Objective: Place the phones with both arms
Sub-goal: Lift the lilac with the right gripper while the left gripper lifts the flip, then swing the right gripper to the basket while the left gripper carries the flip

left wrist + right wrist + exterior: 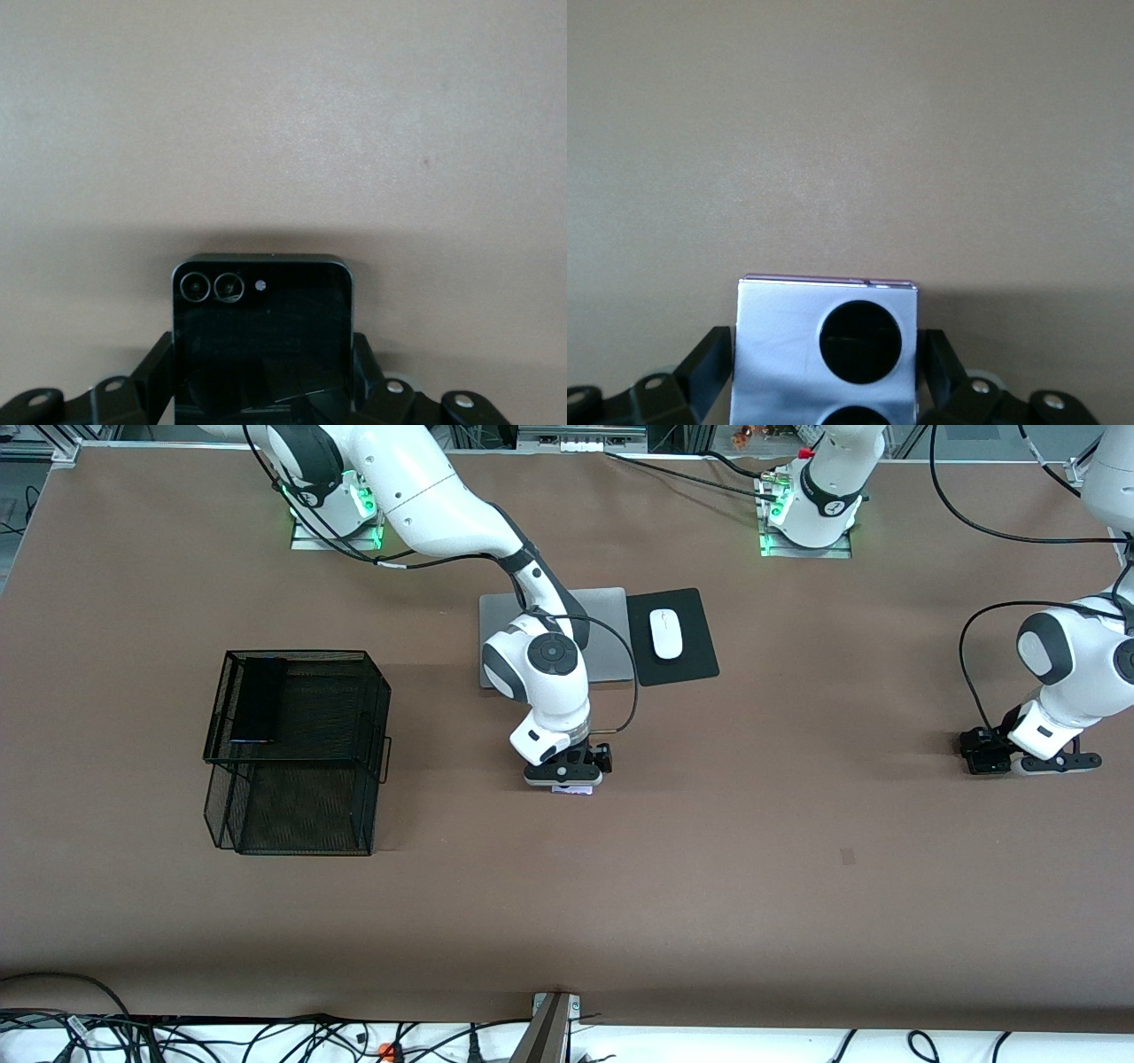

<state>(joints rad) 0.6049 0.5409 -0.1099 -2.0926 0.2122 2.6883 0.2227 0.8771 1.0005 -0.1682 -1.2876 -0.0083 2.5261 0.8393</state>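
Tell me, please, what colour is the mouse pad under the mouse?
Black mouse pad; the front view shows it best.

Front cam high, faces robots; wrist cams close above table (pixel 797 921), looking down.

The lilac phone (pixel 826 350) runs off the right wrist view's edge, its second black circle cut through; in the front view only a lilac sliver shows under the right gripper (pixel 567 778). The small black phone (pixel 262 341) is likewise cropped (lower part unseen). The left arm (pixel 1076 664) leaves the frame.
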